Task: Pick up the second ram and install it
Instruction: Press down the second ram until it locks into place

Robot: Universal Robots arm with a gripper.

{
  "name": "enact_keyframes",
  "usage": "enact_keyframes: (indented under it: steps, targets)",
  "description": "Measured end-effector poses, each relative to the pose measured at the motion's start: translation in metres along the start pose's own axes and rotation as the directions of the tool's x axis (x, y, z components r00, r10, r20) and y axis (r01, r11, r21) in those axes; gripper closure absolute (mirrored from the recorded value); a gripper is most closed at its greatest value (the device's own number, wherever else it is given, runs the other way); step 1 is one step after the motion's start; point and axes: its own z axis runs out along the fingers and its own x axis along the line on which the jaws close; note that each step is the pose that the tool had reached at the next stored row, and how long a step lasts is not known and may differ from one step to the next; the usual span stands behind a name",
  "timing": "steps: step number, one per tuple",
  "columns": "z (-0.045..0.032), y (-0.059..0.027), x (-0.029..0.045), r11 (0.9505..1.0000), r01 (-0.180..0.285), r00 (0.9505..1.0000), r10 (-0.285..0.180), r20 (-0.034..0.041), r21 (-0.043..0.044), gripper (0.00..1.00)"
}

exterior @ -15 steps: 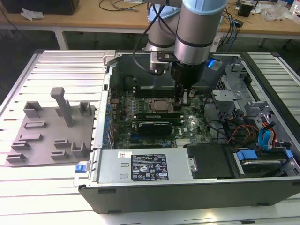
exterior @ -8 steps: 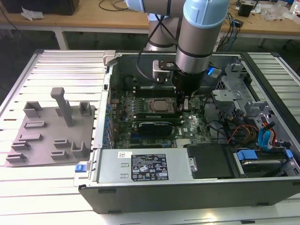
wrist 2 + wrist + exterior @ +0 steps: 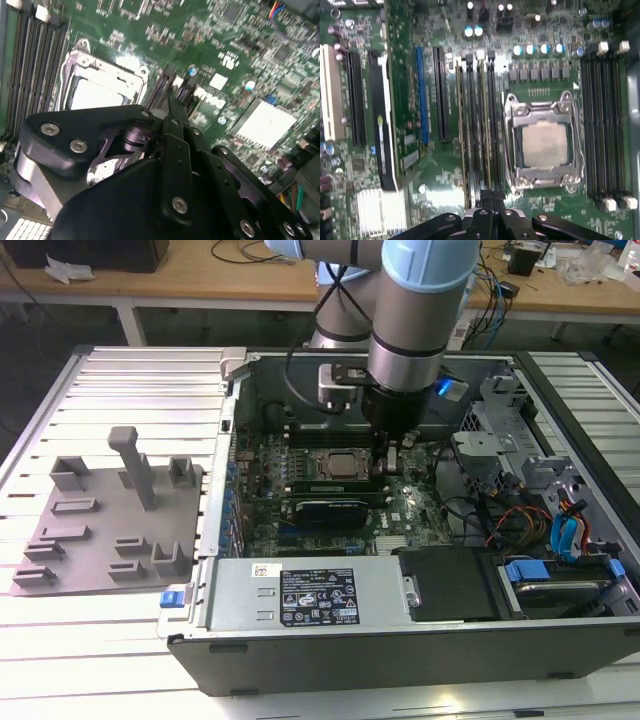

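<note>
In the first wrist view the second ram [image 3: 485, 125], a thin green stick, stands on edge in a slot beside the CPU socket [image 3: 545, 145]. Another stick [image 3: 460, 125] stands two slots over. My gripper [image 3: 488, 196] sits over one end of the second ram with its black fingers drawn together. The second wrist view shows the gripper [image 3: 172, 102] narrowed to a point over the slots next to the socket [image 3: 100, 85]. In the exterior view the gripper [image 3: 385, 452] reaches down into the open computer case, just to the exterior view's right of the socket [image 3: 335, 465].
A grey plastic tray [image 3: 100, 530] with upright pegs lies on the slatted table at the exterior view's left. Inside the case are a black block [image 3: 330, 510], a power supply [image 3: 310, 595], drive bays and cables [image 3: 540, 520]. Empty slots [image 3: 605, 125] flank the socket's other side.
</note>
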Motion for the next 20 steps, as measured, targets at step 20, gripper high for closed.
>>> enact_keyframes:
  steps: [20]
  targets:
    - [0.0013, 0.0616, 0.0044, 1.0000, 0.000, 1.0000, 0.000, 0.0041, 0.0022, 0.92]
